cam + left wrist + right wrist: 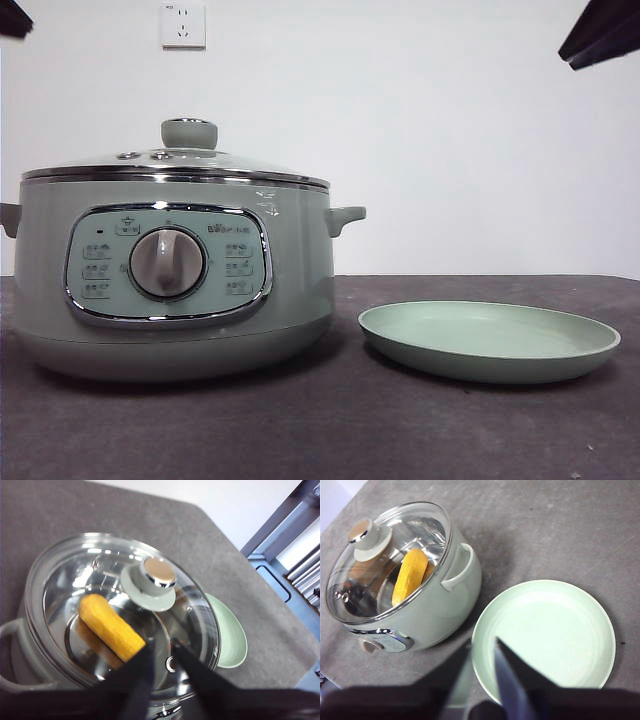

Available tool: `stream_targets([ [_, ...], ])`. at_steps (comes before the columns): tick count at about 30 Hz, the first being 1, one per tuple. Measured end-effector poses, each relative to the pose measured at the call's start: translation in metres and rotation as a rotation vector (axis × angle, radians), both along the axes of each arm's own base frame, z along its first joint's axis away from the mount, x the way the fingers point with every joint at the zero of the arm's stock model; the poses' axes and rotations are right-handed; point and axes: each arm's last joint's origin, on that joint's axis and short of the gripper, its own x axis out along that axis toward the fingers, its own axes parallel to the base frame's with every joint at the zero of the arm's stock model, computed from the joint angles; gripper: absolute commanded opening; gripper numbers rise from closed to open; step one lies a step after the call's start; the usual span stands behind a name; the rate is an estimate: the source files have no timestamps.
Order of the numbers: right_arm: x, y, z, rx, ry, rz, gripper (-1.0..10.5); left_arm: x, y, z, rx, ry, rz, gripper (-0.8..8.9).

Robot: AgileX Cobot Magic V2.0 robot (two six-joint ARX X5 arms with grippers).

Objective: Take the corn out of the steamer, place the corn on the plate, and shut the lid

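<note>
The steamer (300, 260) stands on the left of the table with its glass lid (190, 133) resting shut on it. Through the glass lid (75, 570) the yellow-orange corn (110, 627) lies inside on the metal bottom. The pale green plate (490, 340) sits bare to the right of the steamer. My left gripper (162, 644) hovers almost shut, just starting to open, above the lid, near the knob, holding nothing. My right gripper (482, 642) hangs almost shut, just starting to open, above the plate (545, 630) towards the side away from the steamer; from there the corn (410, 577) also shows under the lid.
The dark grey table (330, 430) runs to a white wall with a socket (183, 25). Black arm tips show at the top corners (15, 18) (600, 35). A blue-grey metal frame (280, 545) stands past the table's edge.
</note>
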Motion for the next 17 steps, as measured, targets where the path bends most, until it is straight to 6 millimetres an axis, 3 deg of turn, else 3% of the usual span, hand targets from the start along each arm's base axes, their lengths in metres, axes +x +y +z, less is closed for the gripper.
stream_targets([
  [2, 0.000, 0.000, 0.000, -0.003, -0.001, 0.001, 3.5, 0.003, -0.001, -0.002, 0.001, 0.014, -0.007, 3.64],
  [8, 0.001, 0.000, 0.000, -0.016, -0.005, -0.012, 3.5, 0.015, -0.007, -0.002, 0.021, 0.007, 0.002, 3.65],
  [17, 0.001, 0.000, 0.000, -0.016, -0.005, -0.012, 3.5, 0.049, -0.035, 0.026, 0.125, -0.010, 0.015, 3.88],
])
